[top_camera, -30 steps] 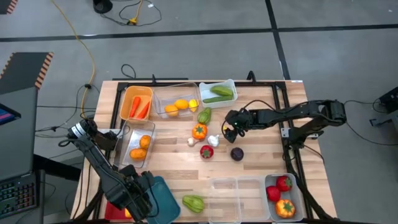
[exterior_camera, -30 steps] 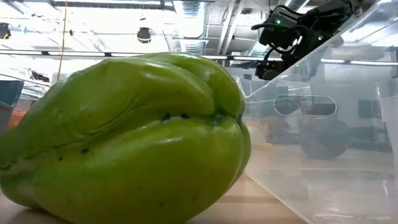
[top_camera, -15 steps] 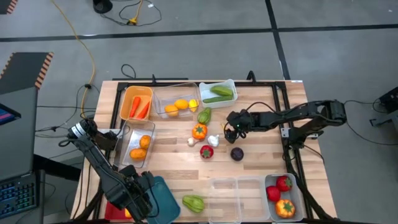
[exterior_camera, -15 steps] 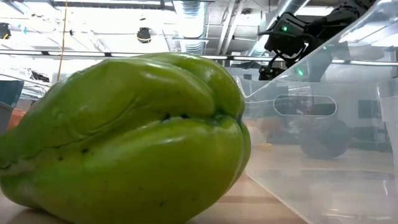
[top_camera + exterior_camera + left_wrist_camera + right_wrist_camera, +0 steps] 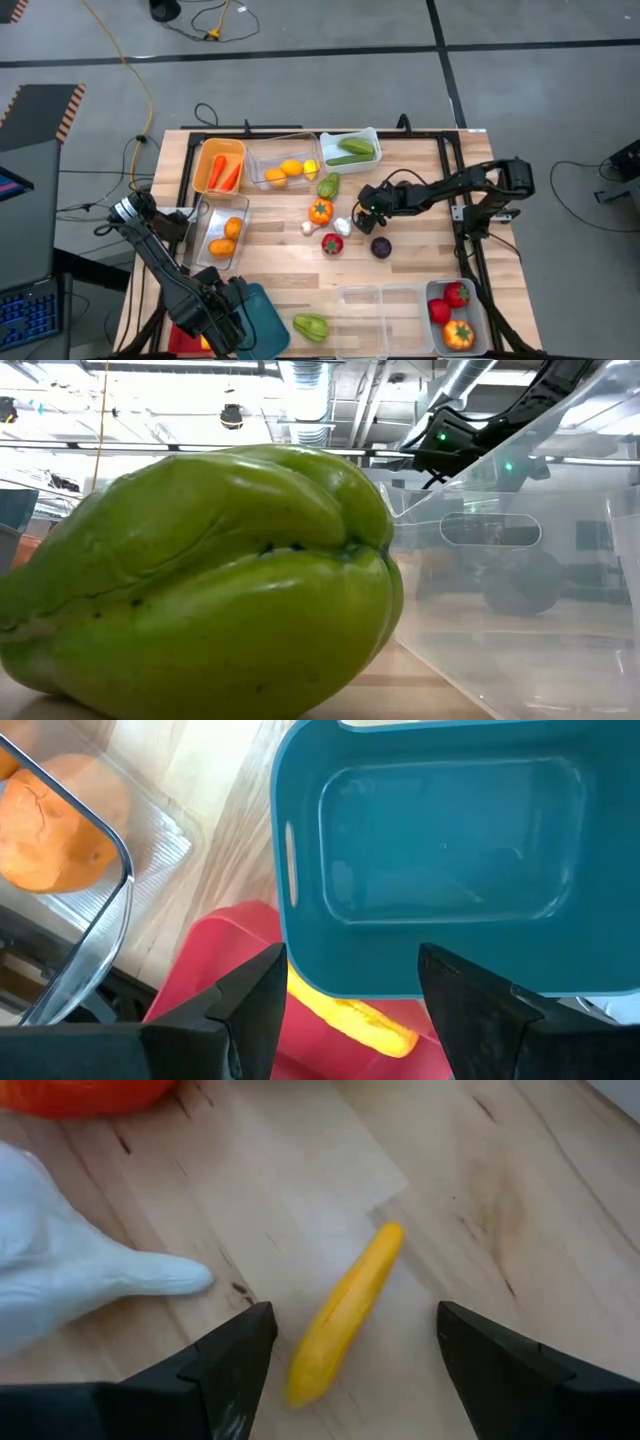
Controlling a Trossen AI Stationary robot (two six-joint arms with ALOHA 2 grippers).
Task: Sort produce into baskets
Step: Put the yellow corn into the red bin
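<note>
Yellow pepper (image 5: 344, 1315) between spread right tool (image 5: 345, 1355) fingers.

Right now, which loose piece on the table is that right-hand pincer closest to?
The small yellow chilli-like piece. It lies on the bare wood directly between the right pincer and its open fingers, unlike the white garlic off to one side.

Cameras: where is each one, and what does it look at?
High: above, looking down on table; both arms show.
Low: at tabletop, behind green fruit; right arm above.
Left wrist: over teal bin; own fingers show.
Right wrist: over yellow piece; own fingers show.
Shared: high and low both see the green fruit.
</note>
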